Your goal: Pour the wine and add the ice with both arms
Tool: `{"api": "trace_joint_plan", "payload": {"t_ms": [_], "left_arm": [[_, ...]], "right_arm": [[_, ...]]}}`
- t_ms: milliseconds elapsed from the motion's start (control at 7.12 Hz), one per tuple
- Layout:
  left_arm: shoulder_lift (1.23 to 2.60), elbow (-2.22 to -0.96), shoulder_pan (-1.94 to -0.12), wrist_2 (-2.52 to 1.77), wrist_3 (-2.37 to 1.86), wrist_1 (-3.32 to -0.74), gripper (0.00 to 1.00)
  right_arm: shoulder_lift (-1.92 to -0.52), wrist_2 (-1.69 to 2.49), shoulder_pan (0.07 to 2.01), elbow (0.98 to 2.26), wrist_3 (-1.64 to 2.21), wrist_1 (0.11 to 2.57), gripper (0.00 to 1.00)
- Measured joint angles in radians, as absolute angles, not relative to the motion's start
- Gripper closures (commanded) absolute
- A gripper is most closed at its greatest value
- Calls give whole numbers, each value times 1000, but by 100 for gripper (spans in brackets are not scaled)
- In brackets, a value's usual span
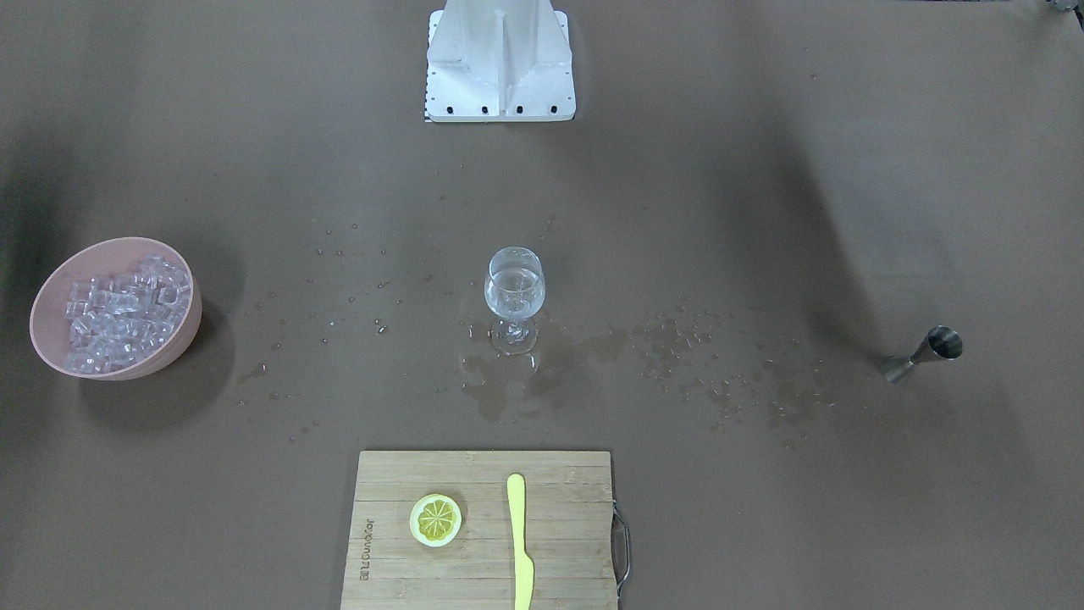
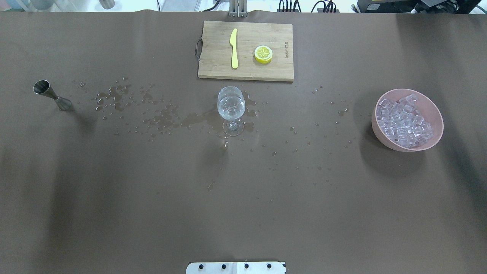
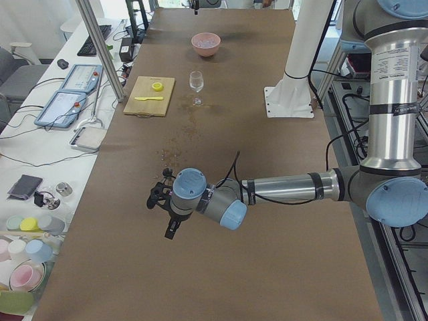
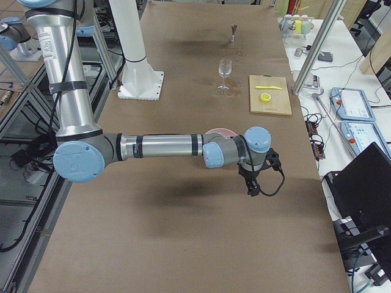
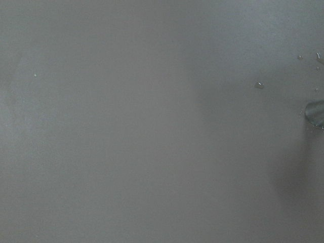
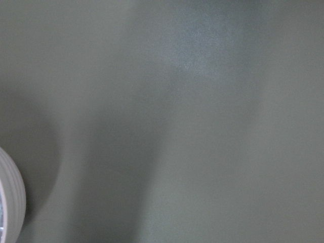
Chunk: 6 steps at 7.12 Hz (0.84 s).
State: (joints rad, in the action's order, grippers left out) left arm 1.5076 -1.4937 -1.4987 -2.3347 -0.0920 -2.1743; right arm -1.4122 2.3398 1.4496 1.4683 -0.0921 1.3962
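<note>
Clear wine (image 1: 514, 296), maybe half-full glass (image 1: 514, 264); glassy ice (image 1: 123, 313) heaped in pink bowl (image 1: 183, 342).

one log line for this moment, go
left gripper: over table near jigger, jaws open | right gripper: near bowl of ice, jaws open | glass: upright, clear liquid inside | table: spills

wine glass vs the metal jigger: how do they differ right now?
Material: the wine glass is clear, the jigger is dull metal.
Contents: the wine glass holds a little clear wine; whether the jigger holds anything can't be seen.
Place: the wine glass stands mid-table in a wet patch, the jigger near the robot's left end.
Shared: both stand upright on the brown table, and neither is held.
</note>
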Motion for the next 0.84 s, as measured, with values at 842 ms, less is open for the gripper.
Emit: {"api": "trace_joint_plan", "payload": {"t_ms": [842], "left_arm": [[1507, -1516, -1499, -2364, -87, -2179, 2]], "right_arm": [[-1433, 2359, 1448, 1502, -93, 1396, 0]]}}
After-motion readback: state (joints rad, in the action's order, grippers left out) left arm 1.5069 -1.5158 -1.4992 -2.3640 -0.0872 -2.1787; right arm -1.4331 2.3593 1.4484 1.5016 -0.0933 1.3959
